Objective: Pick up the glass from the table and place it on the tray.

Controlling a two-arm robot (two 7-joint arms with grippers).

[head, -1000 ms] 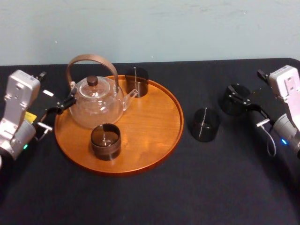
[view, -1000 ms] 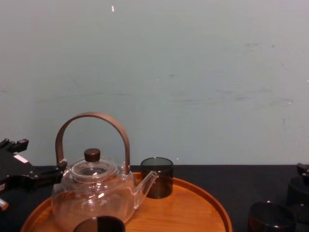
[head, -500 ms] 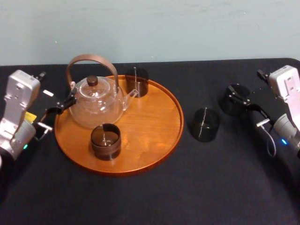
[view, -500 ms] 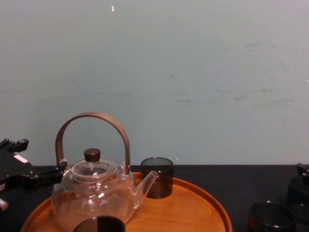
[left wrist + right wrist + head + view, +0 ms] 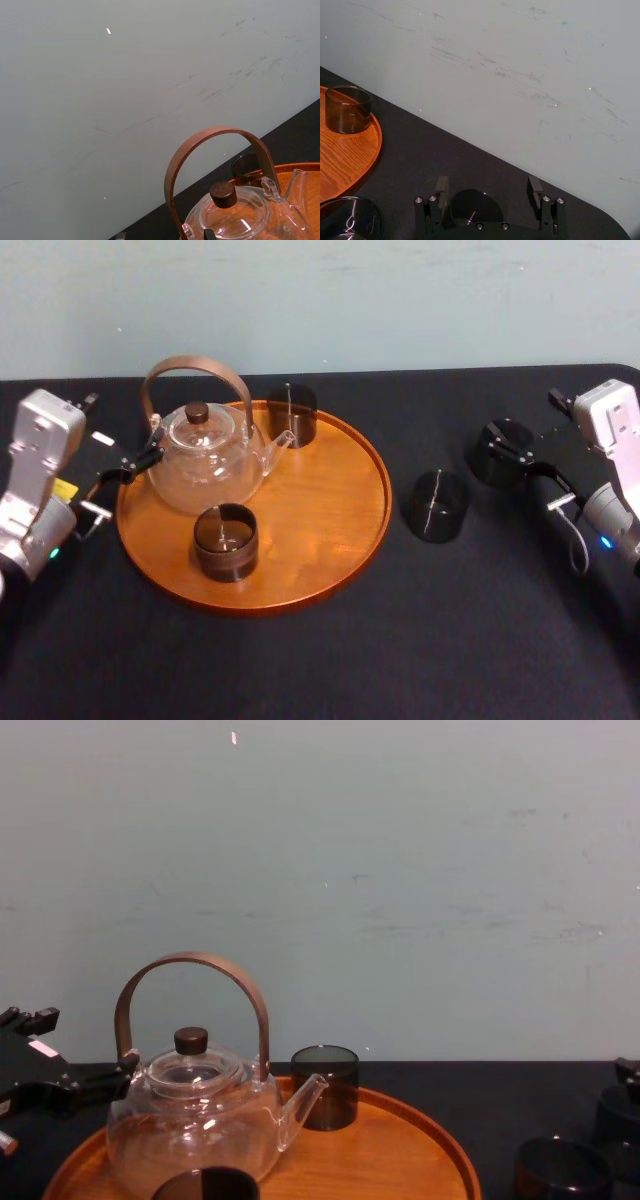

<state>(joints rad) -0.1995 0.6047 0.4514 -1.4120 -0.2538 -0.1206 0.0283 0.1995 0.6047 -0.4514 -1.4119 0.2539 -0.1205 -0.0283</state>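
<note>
Black matte desk (image 5: 420,640) carries the round wooden tray (image 5: 330,540), which holds a glass teapot (image 5: 205,465) and two smoky cups, a back cup (image 5: 291,414) behind the spout and a front cup (image 5: 226,540) at the near rim. Right of the tray, two more stand on the desk: a nearer glass (image 5: 437,505) near the tray and a farther glass (image 5: 500,452) well apart from it. The right gripper (image 5: 487,185) has its fingers (image 5: 441,187) spread above the farther glass. The left gripper (image 5: 124,424) sits left of the tray by the teapot's handle, fingers spread, holding nothing.

Dark glass (image 5: 437,506) upright on table (image 5: 400,660), beside tray (image 5: 320,500)
</note>
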